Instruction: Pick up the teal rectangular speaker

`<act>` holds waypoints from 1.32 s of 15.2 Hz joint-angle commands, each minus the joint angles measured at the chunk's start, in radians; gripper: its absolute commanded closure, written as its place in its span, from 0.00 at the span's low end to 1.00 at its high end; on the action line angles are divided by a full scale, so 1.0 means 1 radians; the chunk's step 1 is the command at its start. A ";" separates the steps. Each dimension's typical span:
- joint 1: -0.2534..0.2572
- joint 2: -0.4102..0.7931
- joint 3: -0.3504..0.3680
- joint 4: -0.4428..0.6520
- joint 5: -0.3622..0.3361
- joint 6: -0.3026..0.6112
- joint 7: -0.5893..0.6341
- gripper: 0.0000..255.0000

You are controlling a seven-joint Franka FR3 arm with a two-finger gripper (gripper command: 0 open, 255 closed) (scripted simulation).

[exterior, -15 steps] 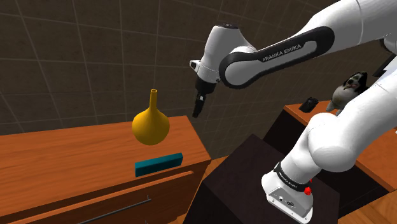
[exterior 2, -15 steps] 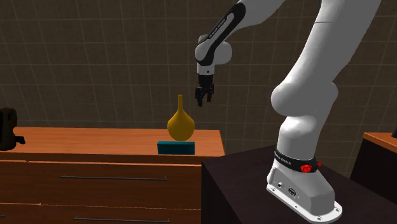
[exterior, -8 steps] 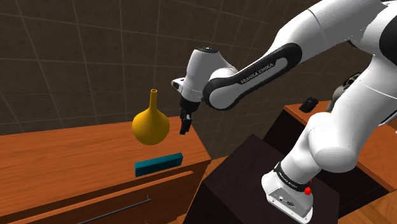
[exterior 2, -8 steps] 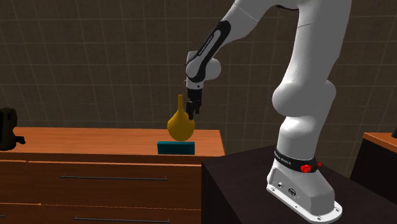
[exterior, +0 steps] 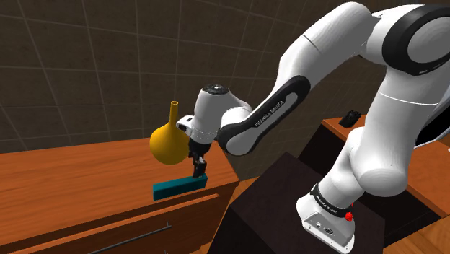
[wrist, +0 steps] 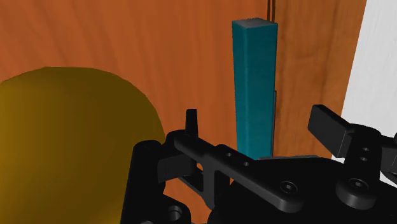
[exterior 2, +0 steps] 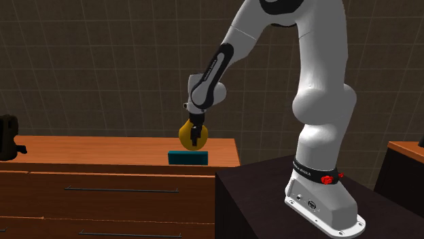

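1. Teal speaker (exterior: 180,186) (exterior 2: 188,158) (wrist: 254,83): a long rectangular block, lying flat on the top of a wooden dresser (exterior: 79,173). It is running along the front edge, near the corner closest to the stand (exterior: 278,195).

2. Gripper (exterior: 197,170): all black, pointing down and hanging at the speaker's end toward the shoulder view's right. In the wrist view its fingers (wrist: 331,126) are standing apart, spread wider than the speaker. The block's near end is showing between them, and neither finger is visibly touching it.

3. Vase (exterior: 167,144) (wrist: 63,140): ochre, round-bellied and narrow-necked. It is standing on the dresser just behind the speaker and just beside the gripper. In the second exterior view the gripper is overlapping its belly.

4. Dresser: orange-brown, its drawers carrying thin dark handles (exterior 2: 122,190).

5. Arm (exterior: 259,123): white with dark joints, reaching from the dark box stand over the dresser corner.

6. Dark object (exterior 2: 8,136): sitting on the dresser top at the second exterior view's far left, well apart from the speaker.

7. Wall (exterior 2: 102,61): dark and tiled, standing behind the dresser.
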 commanded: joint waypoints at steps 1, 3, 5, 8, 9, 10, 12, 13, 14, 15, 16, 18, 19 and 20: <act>0.023 0.067 0.001 0.027 -0.039 0.035 -0.005 0.00; 0.039 0.105 -0.001 0.041 -0.061 0.055 -0.007 0.00; 0.049 0.132 -0.014 0.046 -0.078 0.077 0.005 0.00; 0.065 0.173 -0.035 0.054 -0.101 0.110 0.023 0.00; 0.070 0.187 -0.042 0.057 -0.108 0.121 0.028 0.00; 0.079 0.209 -0.053 0.063 -0.119 0.137 0.037 0.00; 0.080 0.209 -0.054 0.063 -0.119 0.137 0.037 0.00; 0.080 0.208 -0.054 0.061 -0.119 0.138 0.037 1.00; 0.080 0.208 -0.054 0.061 -0.119 0.138 0.038 1.00; 0.080 0.208 -0.054 0.062 -0.119 0.138 0.038 1.00; 0.080 0.208 -0.054 0.061 -0.119 0.138 0.038 1.00; 0.080 0.208 -0.054 0.062 -0.119 0.138 0.038 1.00; 0.080 0.208 -0.054 0.062 -0.119 0.138 0.038 1.00; 0.080 0.208 -0.054 0.062 -0.119 0.138 0.038 1.00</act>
